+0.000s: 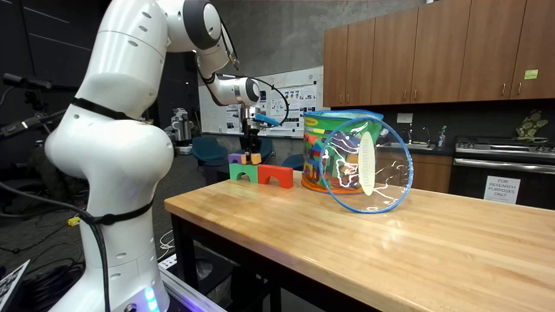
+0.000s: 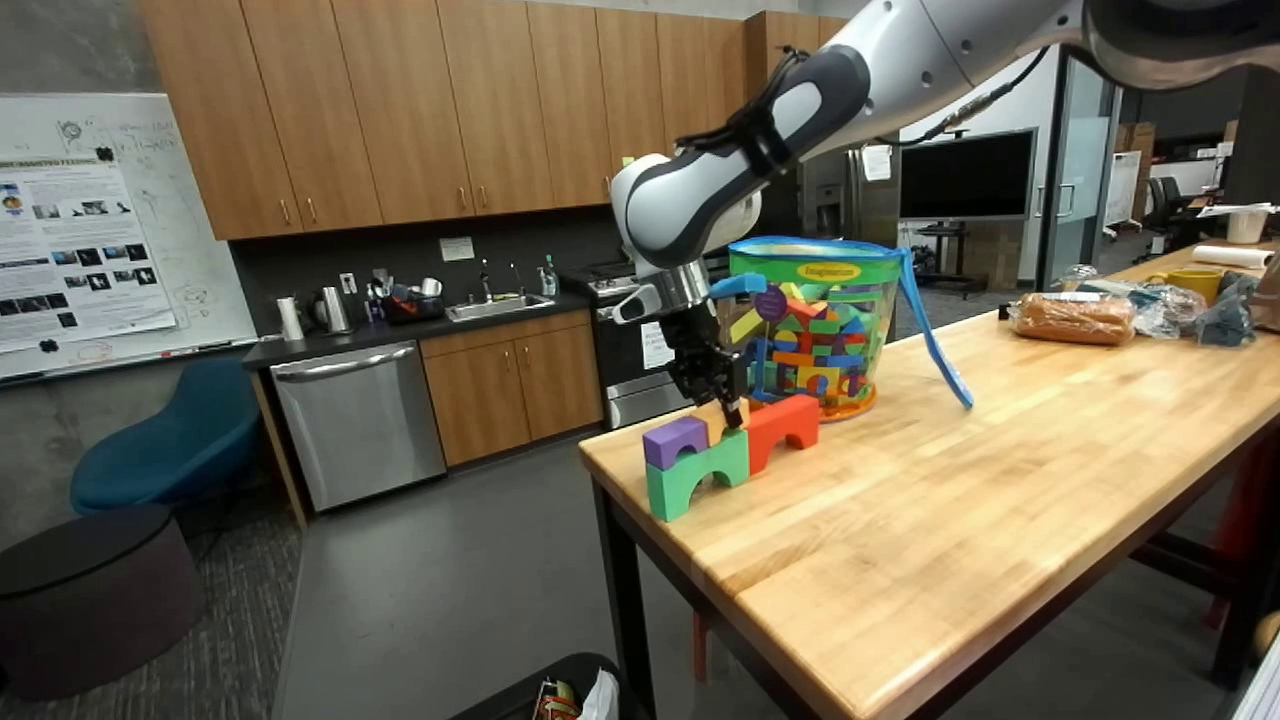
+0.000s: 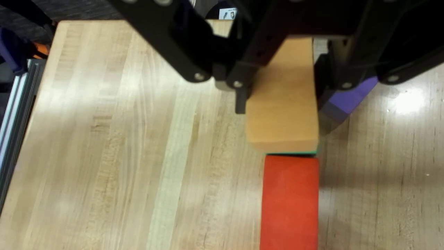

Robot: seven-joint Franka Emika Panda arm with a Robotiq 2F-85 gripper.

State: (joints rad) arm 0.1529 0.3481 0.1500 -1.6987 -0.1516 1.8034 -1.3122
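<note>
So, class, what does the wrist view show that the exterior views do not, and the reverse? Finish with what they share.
In the wrist view only: fingers of the end effector on both sides of the orange block, and a dark gap between the red arch block and green arch block.

In both exterior views only: the Imaginarium tub of blocks, the sink, the wooden cabinets and the whiteboard.

Shared: the end effector, those three blocks, the purple arch block and the wooden tabletop.
</note>
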